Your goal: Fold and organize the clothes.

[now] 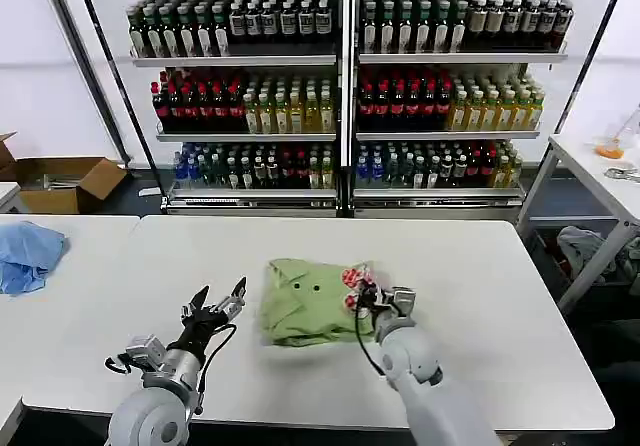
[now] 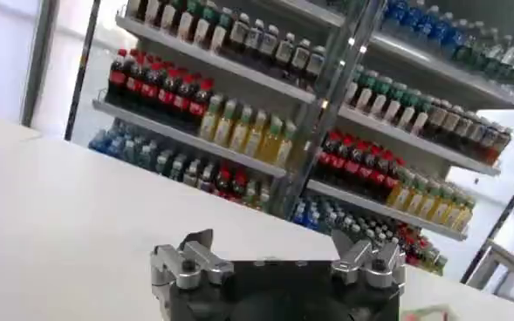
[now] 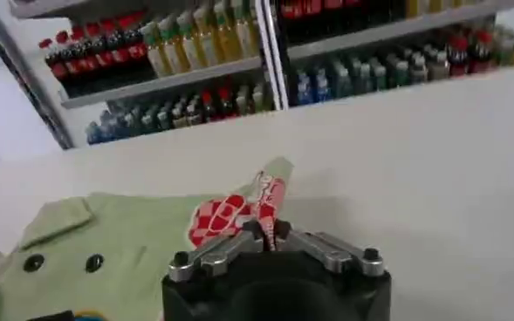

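Left gripper hovering over bare white table at near left, fingers spread wide, gripping nothing, well apart from shirt

Right gripper sitting at shirt's right edge, fingers clenched on fold of fabric bearing red-and-white print

Light green polo shirt lying partly folded at table centre, collar and buttons facing up

Light blue cloth resting on side table at far left

Shelves of bottles standing behind table

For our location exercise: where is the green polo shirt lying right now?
In the head view, the polo shirt lies folded near the middle of the white table, right of the open left claw, its printed edge pinched by the right claw.
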